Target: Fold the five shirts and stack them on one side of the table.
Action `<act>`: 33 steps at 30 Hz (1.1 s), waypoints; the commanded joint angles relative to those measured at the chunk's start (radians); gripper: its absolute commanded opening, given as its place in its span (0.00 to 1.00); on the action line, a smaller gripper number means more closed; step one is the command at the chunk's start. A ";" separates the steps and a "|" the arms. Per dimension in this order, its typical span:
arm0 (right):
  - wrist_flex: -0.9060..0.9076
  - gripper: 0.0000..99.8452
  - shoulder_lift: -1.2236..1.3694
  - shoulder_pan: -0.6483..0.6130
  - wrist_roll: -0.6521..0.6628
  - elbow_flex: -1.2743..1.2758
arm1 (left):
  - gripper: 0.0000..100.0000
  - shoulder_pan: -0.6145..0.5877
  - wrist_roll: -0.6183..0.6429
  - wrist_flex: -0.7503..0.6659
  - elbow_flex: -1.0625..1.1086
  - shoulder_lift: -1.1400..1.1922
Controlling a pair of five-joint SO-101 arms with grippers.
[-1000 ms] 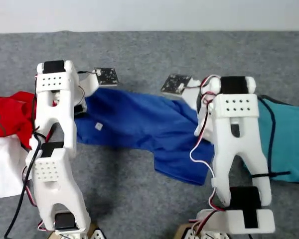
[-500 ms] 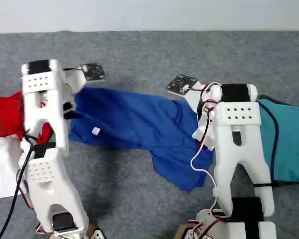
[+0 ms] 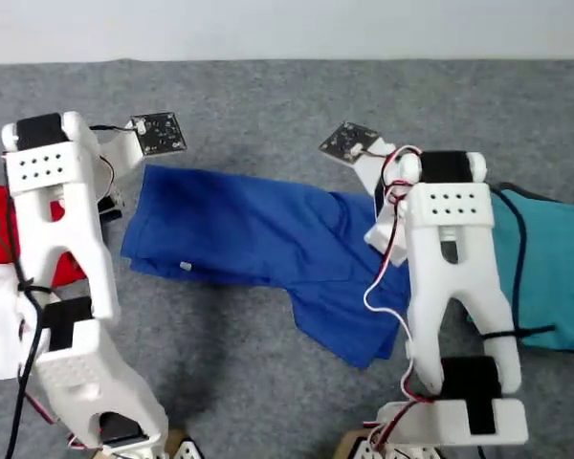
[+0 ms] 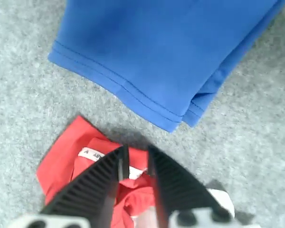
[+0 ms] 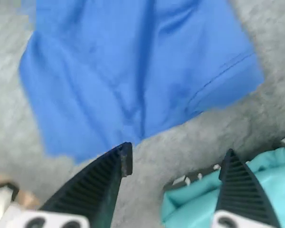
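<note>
Checking the wrist views, I see left jaws barely apart above the red shirt (image 4: 61,164), right jaws wide above the blue shirt (image 5: 133,71).

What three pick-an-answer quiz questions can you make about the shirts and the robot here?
1. Where does the blue shirt lie?
A) on a shelf
B) in the middle of the table
C) in an end effector

2. What colour is the shirt below the left end effector?
A) red
B) teal
C) yellow

3. How is the right end effector?
A) shut on the blue shirt
B) shut, empty
C) open, empty

Answers:
1 B: the high view shows it lying on the table, held by nothing.
2 A: the left wrist view looks past the tips onto the red shirt.
3 C: its jaws stand wide apart with nothing between them.
</note>
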 commanded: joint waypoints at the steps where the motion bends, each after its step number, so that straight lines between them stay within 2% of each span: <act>1: -0.159 0.18 0.076 -0.005 -0.035 -0.052 | 0.01 0.040 0.169 -0.135 0.021 -0.041; 5: -0.314 0.07 0.199 -0.008 -0.035 -0.052 | 0.01 0.072 0.489 -0.333 0.024 0.052; 9: -0.440 0.03 0.308 0.004 -0.034 -0.063 | 0.01 0.097 0.640 -0.442 0.022 0.186; 12: -0.507 0.03 0.407 0.028 -0.034 -0.124 | 0.01 0.115 0.644 -0.453 0.021 0.279; 17: -0.487 0.03 0.587 0.099 -0.034 -0.327 | 0.01 0.098 0.643 -0.440 0.021 0.364; 23: -0.305 0.03 0.716 0.140 -0.035 -0.577 | 0.01 0.071 0.637 -0.385 0.010 0.365; 33: 0.018 0.03 0.693 0.051 -0.037 -0.855 | 0.01 0.068 0.629 -0.238 -0.073 0.097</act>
